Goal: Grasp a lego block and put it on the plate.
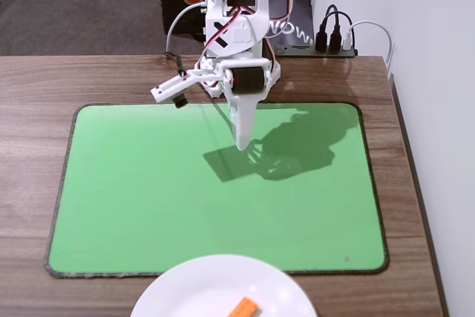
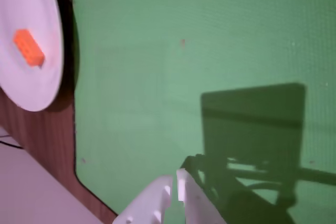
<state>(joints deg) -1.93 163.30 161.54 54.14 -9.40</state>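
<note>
The orange lego block point(image 1: 244, 307) lies on the white plate point(image 1: 193, 287) at the table's front edge in the fixed view. The wrist view shows the same lego block point(image 2: 28, 47) on the plate point(image 2: 31, 3) at the upper left. My white gripper point(image 1: 243, 143) hangs over the back middle of the green mat, far from the plate. Its fingers are shut together with nothing between them, as the gripper point(image 2: 175, 178) at the bottom of the wrist view also shows.
A green mat point(image 1: 133, 191) covers most of the wooden table point(image 1: 30, 79). The arm's base and cables stand at the back, with a power strip point(image 1: 334, 42) at the back right. The table's right edge meets a white wall.
</note>
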